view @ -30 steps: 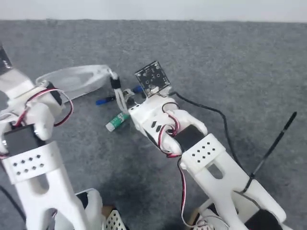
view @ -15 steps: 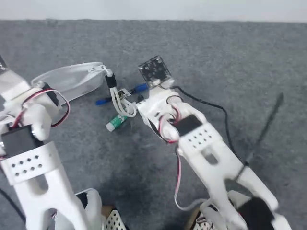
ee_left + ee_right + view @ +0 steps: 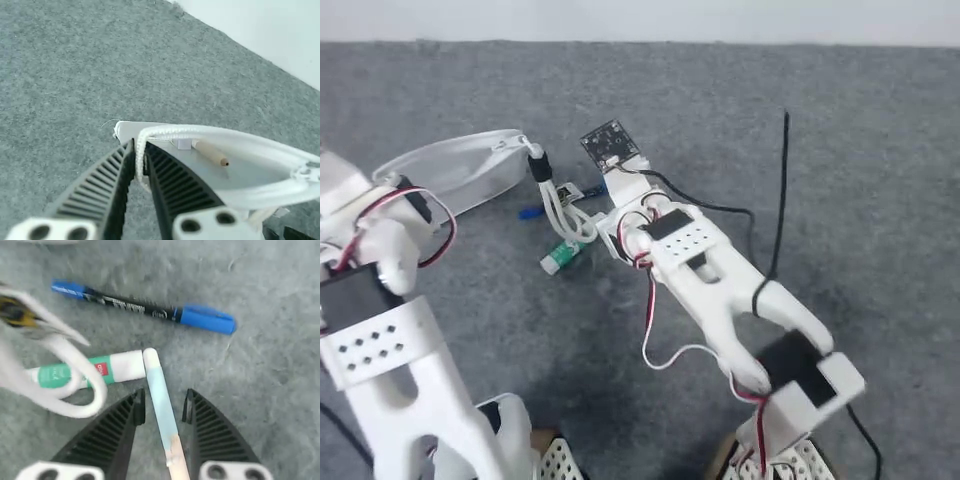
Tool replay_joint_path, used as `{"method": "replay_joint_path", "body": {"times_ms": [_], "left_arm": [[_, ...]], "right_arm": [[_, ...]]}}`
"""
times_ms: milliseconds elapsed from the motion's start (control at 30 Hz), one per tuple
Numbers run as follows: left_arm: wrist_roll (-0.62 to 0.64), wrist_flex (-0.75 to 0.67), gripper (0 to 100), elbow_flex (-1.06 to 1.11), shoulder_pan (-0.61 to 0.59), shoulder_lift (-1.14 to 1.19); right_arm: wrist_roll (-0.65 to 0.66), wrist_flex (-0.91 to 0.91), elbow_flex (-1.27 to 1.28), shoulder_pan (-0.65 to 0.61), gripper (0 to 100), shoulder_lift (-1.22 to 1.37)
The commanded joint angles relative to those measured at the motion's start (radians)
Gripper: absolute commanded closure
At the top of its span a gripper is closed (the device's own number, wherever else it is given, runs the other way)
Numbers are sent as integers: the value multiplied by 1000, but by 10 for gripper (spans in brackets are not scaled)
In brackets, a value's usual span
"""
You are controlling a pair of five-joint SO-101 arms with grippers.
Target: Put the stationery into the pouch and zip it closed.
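Note:
In the left wrist view my left gripper is shut on the white zip rim of the clear pouch, and a beige stick lies inside it. The pouch hangs at the left of the table, with its white cord looping down to the right. My right gripper is open low over the carpet, one finger on each side of a pale blue pen. A green and white glue stick lies against that pen's tip. A blue marker lies beyond it.
Grey carpet covers the table up to a white wall at the back. A black cable sticks up from the right arm. The arms' white bases stand at the front edge. Open carpet lies to the right.
The right arm has lowered its gripper and turned it. The pouch has shifted slightly left and back. The left arm has barely moved.

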Motion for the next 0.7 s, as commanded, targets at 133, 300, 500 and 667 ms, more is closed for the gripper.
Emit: {"method": "replay_joint_path", "body": {"times_ms": [133, 300, 500, 667], "left_arm": [[12, -28, 989, -22, -6, -9], [12, -28, 989, -21, -6, -9], [12, -28, 989, -21, -6, -9], [11, -28, 989, -21, -6, -9]], "right_arm": [[18, 76, -166, 8, 876, 114], [18, 182, -284, 13, 876, 208], [18, 239, -379, 13, 879, 318], [18, 288, -425, 15, 880, 369]]}}
